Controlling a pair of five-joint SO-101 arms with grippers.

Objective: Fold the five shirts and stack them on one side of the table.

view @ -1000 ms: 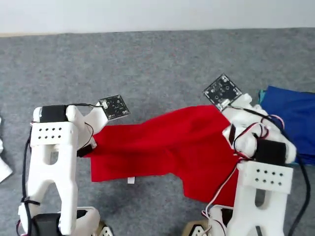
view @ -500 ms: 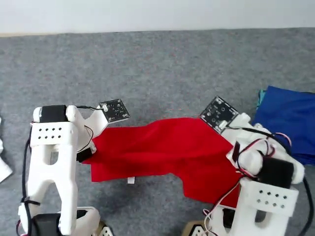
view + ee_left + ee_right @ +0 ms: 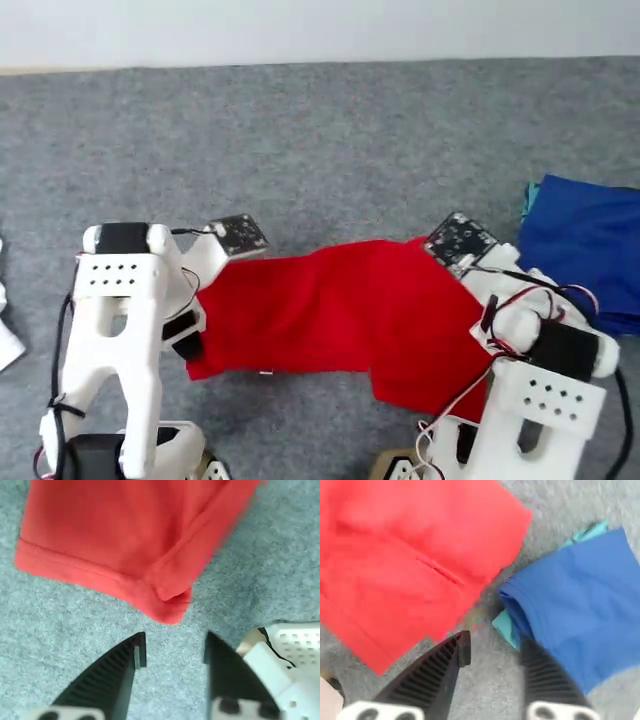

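Note:
A red shirt (image 3: 330, 310) lies spread between the two arms on the grey carpeted table, partly folded over itself. My left gripper (image 3: 172, 650) hovers open just off the shirt's hemmed corner (image 3: 167, 600), with nothing between its fingers. Over the gap between the red shirt (image 3: 405, 555) and a folded blue shirt (image 3: 580, 610), my right gripper (image 3: 492, 650) is open and empty too. In the high view the blue shirt (image 3: 590, 240) rests at the table's right side, beside the right arm (image 3: 535, 375). The left arm (image 3: 120, 320) stands at the red shirt's left end.
A teal cloth (image 3: 507, 625) peeks out from under the blue shirt. Some white fabric (image 3: 6, 335) shows at the left edge of the table. The far half of the grey table (image 3: 320, 140) is bare carpet. An arm's white base (image 3: 290, 640) sits close by the left gripper.
The right wrist drew back toward its base, and the red shirt's far right corner came down nearer the arms. The left arm shifted slightly to the right. The shirt now lies flatter.

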